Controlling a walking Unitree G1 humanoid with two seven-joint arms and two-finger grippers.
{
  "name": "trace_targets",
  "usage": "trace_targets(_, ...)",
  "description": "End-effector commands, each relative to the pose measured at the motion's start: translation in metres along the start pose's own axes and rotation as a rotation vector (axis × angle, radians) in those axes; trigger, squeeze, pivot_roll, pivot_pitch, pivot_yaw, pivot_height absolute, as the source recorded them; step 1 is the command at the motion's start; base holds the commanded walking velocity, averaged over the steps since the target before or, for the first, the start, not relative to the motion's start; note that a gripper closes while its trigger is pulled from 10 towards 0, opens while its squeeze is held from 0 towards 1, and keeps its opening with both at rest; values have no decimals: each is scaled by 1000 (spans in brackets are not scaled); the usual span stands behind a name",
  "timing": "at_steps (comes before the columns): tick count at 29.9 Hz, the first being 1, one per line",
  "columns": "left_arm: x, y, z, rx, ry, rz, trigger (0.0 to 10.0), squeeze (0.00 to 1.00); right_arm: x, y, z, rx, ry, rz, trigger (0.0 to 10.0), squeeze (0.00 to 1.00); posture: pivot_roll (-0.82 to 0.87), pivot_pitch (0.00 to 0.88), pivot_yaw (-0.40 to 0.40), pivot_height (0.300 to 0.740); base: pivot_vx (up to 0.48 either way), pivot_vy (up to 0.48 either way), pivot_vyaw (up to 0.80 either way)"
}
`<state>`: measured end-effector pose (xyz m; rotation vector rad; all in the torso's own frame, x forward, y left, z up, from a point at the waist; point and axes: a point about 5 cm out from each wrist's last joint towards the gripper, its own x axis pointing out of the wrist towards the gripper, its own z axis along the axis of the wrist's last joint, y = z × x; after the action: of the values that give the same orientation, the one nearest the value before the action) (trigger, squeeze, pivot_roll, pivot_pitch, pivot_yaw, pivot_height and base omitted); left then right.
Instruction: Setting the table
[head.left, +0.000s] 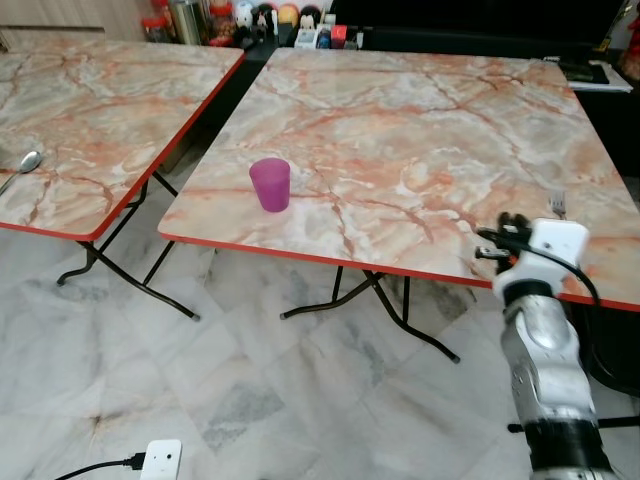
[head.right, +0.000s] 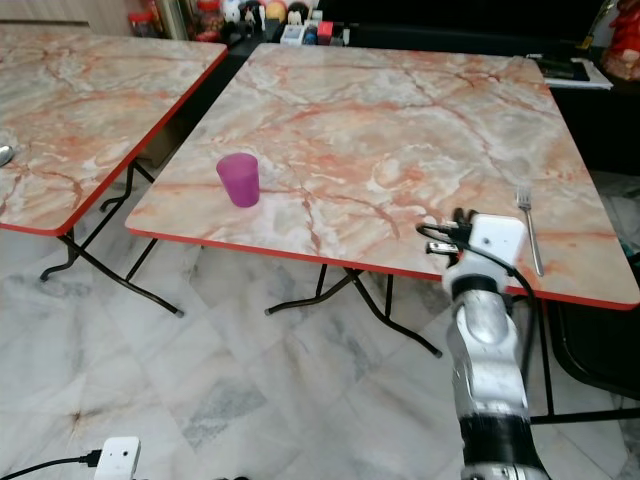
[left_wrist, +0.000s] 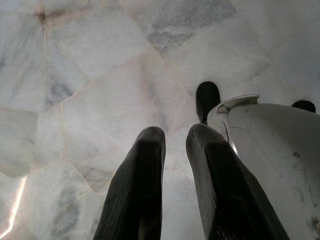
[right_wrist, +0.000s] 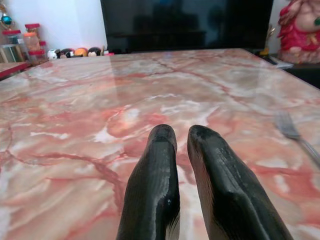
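Note:
A purple cup (head.left: 270, 184) stands upright near the front left of the marble-patterned table (head.left: 420, 110). A silver fork (head.right: 528, 228) lies near the table's right edge, also seen in the right wrist view as the fork (right_wrist: 295, 135). My right gripper (head.right: 452, 232) is at the table's front edge, left of the fork; its fingers (right_wrist: 160, 165) are shut with nothing between them, low over the tabletop. My left gripper (left_wrist: 174, 137) hangs idle, shut and pointing at the floor. A spoon (head.left: 25, 165) lies on the second table (head.left: 110, 100) at the left.
A gap with folding metal legs (head.left: 130, 270) separates the two tables. Jars and figurines (head.left: 250, 18) line the back behind them. A white part of my left gripper with a black cable is above the marble floor. My own white foot (left_wrist: 270, 150) is by the left gripper.

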<state>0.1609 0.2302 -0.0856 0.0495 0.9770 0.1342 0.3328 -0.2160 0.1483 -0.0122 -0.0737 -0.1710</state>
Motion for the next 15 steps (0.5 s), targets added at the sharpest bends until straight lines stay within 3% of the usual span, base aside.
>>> trace_targets(1,-2,3,-8,14,30,6,10000,0,9,4,3,-35,44,-6,10000,0,-56,105,22,736,319,0,0)
trace_targets(6,-2,3,-9,12,33,10,10000,0,22,-2,3,-6,94,-80,10000,0,-49,108,20,736,349,0,0)
trace_targets(10,-2,3,-9,10,35,12,10000,0,31,1,9,0,93,-62,10000,0,-48,110,17,736,375,0,0)
trace_targets(13,-2,3,-9,9,36,13,10000,0,34,5,15,-9,74,-39,10000,0,-45,110,13,736,395,0,-800)
trace_targets(15,-2,2,-10,6,36,13,10000,0,36,7,19,-9,58,-37,10000,0,-43,110,12,736,401,0,0)
